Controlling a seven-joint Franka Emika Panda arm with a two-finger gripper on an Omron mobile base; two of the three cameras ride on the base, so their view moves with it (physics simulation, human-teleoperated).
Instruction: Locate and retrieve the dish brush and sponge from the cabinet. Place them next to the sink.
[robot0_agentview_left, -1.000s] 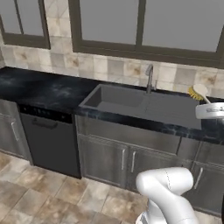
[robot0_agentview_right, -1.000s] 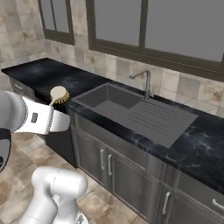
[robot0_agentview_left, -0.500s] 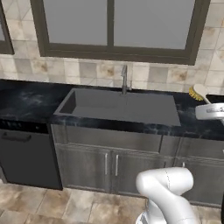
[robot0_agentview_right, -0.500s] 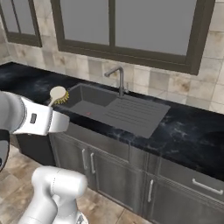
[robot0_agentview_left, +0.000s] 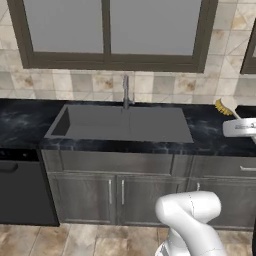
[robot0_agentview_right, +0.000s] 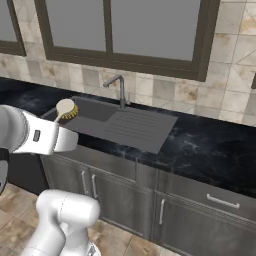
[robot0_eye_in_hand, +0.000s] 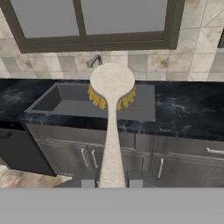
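While the fingers stay clenched on the slim white handle of the dish brush, the brush points away from the hand, its round head with yellow bristles hanging in the air in front of the sink. In the hand view the head sits at 12 o'clock from the fingers, the faucet just beyond it at 11 o'clock. From the left base view the brush shows at 3 o'clock of the sink, above the black bench. From the right base view its head floats at 9 o'clock of the ribbed drainboard.
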